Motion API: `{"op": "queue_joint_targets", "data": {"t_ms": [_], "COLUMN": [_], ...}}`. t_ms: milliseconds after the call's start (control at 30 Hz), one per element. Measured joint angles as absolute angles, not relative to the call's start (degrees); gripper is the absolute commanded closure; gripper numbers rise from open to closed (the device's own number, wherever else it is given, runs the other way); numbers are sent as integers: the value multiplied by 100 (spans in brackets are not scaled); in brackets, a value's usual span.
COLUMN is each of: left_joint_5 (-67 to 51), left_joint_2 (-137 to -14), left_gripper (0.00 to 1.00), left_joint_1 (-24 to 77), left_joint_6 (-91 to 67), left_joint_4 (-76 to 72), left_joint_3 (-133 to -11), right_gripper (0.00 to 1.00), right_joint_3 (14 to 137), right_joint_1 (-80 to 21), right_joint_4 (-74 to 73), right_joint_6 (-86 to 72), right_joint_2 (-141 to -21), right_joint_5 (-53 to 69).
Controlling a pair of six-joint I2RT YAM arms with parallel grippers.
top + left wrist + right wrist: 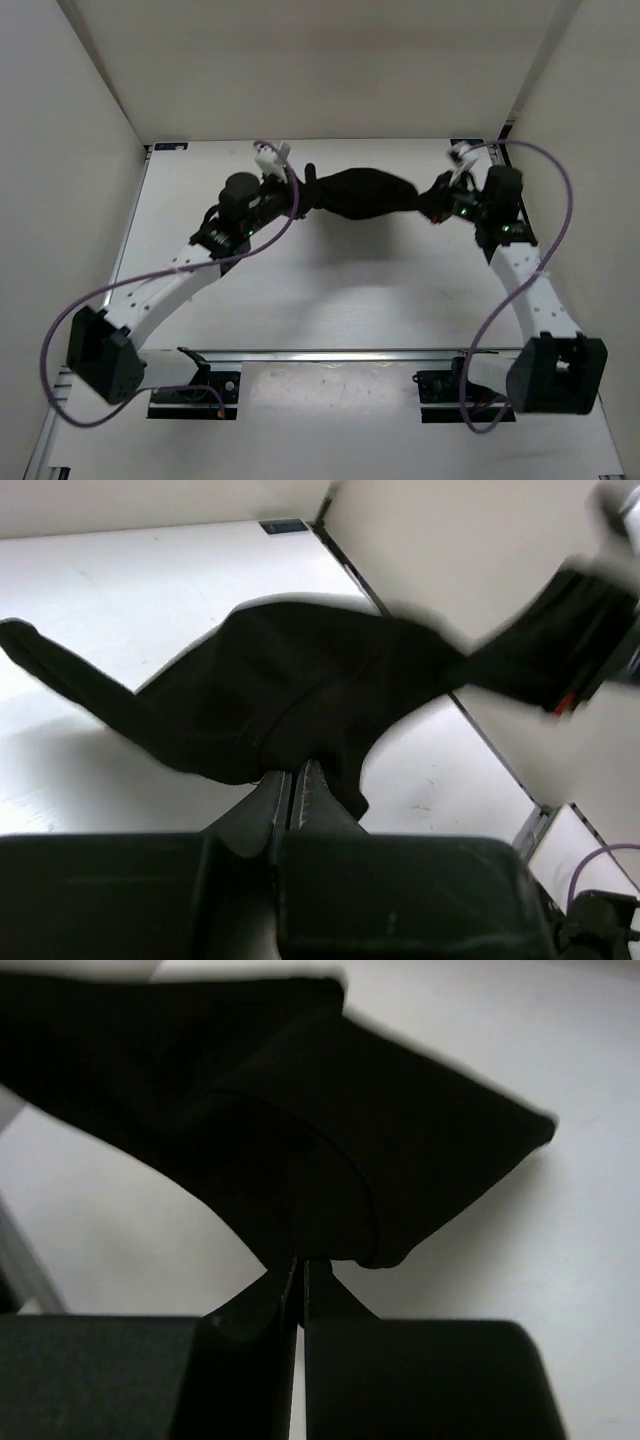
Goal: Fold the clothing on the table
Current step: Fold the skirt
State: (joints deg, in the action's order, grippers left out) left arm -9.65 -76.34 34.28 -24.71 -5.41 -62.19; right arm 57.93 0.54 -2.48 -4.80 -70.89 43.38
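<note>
Between the left hand and the right hand, each pinched fully closed on one end, the plain black soft fabric garment stretches in a sagging band over the far half of the flat white rectangular counter. It looks light and limp, best gripped at corners or hems. Plain white walls box the space.

A bare off-white back wall closes the view at 12 o'clock, with a left wall at 9 and a right wall at 3. Their seams run out toward 11 and 1. The light is soft and even, the shadows faint.
</note>
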Motion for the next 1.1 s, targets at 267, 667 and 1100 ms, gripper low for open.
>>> {"op": "queue_joint_targets", "data": {"t_ms": [267, 667, 1100], "left_joint_5": [-674, -1466, -3450], "left_joint_2": [-6342, -2075, -1033], "left_gripper": [100, 100, 100], "left_joint_1": [4005, 2939, 1485], "left_joint_6": [-2910, -4082, -4613], "left_joint_4": [-735, 967, 2189], "left_joint_3": [-3570, -1671, -1114], "right_gripper": [100, 100, 100], "right_joint_3": [3562, 3297, 3332], "right_joint_1": [-1586, -1402, -1479], "right_joint_4": [-1656, -2744, -3374], "right_joint_6": [-148, 423, 980], "right_joint_2": [-6139, -3747, -3830], "right_joint_5": [3299, 3422, 3986]}}
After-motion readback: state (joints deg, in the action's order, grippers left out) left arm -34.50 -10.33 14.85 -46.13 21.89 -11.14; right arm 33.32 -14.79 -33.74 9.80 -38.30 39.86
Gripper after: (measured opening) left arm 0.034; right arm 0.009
